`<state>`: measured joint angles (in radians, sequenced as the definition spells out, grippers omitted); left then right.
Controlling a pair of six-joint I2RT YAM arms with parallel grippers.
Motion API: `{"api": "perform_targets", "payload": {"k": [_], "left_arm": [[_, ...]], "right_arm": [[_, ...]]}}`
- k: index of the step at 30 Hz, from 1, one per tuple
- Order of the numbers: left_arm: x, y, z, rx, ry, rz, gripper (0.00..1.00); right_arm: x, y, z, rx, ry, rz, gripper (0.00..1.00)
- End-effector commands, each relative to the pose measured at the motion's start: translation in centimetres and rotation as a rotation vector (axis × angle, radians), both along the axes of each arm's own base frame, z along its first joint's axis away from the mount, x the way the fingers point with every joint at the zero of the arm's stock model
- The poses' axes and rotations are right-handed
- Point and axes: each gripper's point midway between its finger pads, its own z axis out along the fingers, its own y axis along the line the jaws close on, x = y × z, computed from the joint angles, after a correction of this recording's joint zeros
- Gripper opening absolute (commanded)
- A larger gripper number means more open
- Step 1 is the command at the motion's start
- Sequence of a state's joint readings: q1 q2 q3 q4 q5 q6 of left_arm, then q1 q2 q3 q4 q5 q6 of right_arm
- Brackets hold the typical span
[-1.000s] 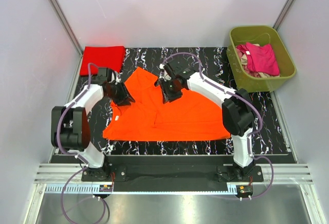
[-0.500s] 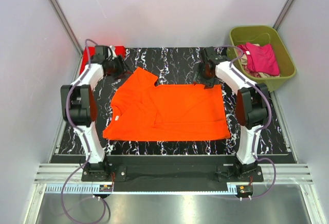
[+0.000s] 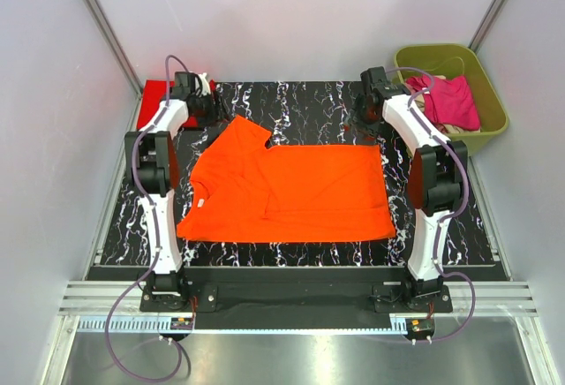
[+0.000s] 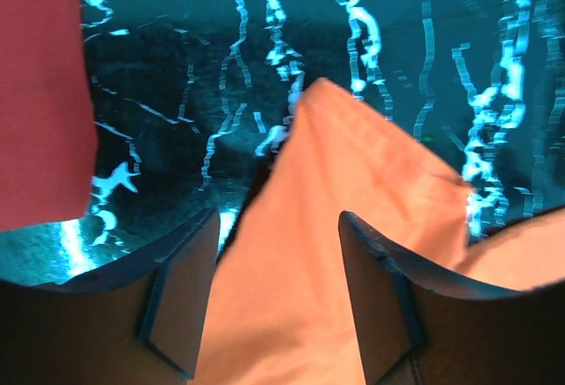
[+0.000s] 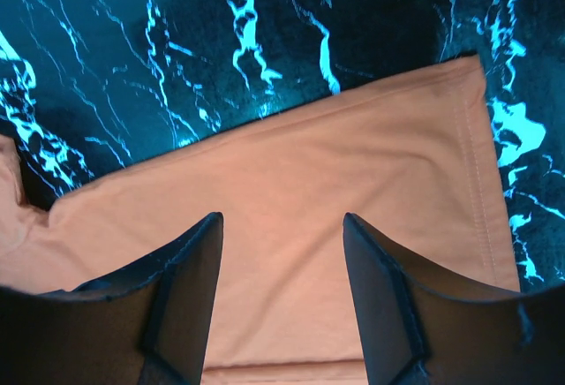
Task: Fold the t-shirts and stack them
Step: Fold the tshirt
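Red t-shirt mostly behind left arm

— Where does the top camera sit?
— Above and behind me, looking down on the whole desk, its near edge at the bottom of the view.
— And the wrist ones?
— Each rides close over the desk, my fingers framing the bottom. The one on my left hand faces a sleeve of the orange t-shirt, the one on my right hand its far corner. All three share that shirt.
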<state>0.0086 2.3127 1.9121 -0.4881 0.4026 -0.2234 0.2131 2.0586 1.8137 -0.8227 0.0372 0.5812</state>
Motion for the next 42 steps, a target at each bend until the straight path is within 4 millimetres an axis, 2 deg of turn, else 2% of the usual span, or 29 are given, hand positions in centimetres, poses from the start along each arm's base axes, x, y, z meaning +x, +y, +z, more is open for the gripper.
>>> {"api": "perform_targets", "payload": {"k": [1,4,9,10,15,17,19,22,23,24,25,27,30,34,35,37,38,42], "left_arm": [[0.5,-0.6,0.4,0.106,-0.028,-0.033,0.61],[-0.8,-0.5,-1.2,0.184,0.031,-0.022,0.61],[-1.0,0.9,-2.6,0.254,0.115,0.062,0.58],[-1.8,1.2,-3.2,0.281,0.161,0.073,0.56],[-2.8,1.2,-4.9,0.298,0.232,0.111,0.54],[-3.1,1.2,-5.2,0.307,0.249,0.121,0.48],[-3.1,1.2,-5.2,0.315,0.251,0.129,0.47],[-3.0,0.7,-5.2,0.292,0.250,0.118,0.36],[-2.9,0.6,-5.3,0.293,0.250,0.116,0.32],[-2.9,0.6,-5.4,0.294,0.249,0.111,0.23],[-2.9,0.2,-5.4,0.283,0.249,0.100,0.18],[-3.0,-0.1,-5.2,0.292,0.242,0.084,0.08],[-2.9,-0.1,-4.5,0.309,0.223,0.066,0.00],[-2.8,0.2,-2.7,0.325,0.191,0.089,0.00],[-2.6,0.3,-1.3,0.322,0.167,0.103,0.00],[-2.9,0.3,-0.2,0.310,0.160,0.137,0.00],[-3.0,0.3,1.2,0.302,0.139,0.154,0.00],[-3.8,-0.7,3.2,0.224,0.137,0.185,0.00]], "right_arm": [[-0.4,0.5,1.3,0.009,-0.011,0.041,0.64],[-0.7,0.4,1.2,0.006,-0.006,0.051,0.64],[-1.4,0.0,0.7,-0.013,0.011,0.065,0.64],[-1.5,-0.1,0.8,-0.012,0.010,0.062,0.64],[-1.9,-0.3,0.3,-0.005,0.025,0.060,0.64],[-2.1,-0.2,0.3,-0.001,0.029,0.059,0.64],[-2.1,-0.2,0.2,0.002,0.031,0.056,0.64],[-1.7,-0.2,-0.3,0.007,0.038,0.017,0.63],[-1.4,-0.6,-0.3,-0.011,0.032,-0.008,0.62],[-1.2,-0.8,-0.6,-0.020,0.036,-0.033,0.62],[-0.9,-1.2,-0.6,-0.029,0.029,-0.061,0.61],[-0.1,-2.1,-0.9,-0.055,0.017,-0.169,0.59],[0.9,-2.4,-1.6,-0.020,0.023,-0.289,0.59],[1.4,-3.1,-1.5,-0.016,0.020,-0.396,0.59],[1.5,-4.1,-1.4,-0.055,0.002,-0.425,0.59],[1.4,-5.0,-1.3,-0.092,0.000,-0.449,0.59],[1.6,-5.7,-1.2,-0.114,-0.011,-0.467,0.58],[1.3,-6.2,-2.6,-0.130,0.025,-0.502,0.52]]}}
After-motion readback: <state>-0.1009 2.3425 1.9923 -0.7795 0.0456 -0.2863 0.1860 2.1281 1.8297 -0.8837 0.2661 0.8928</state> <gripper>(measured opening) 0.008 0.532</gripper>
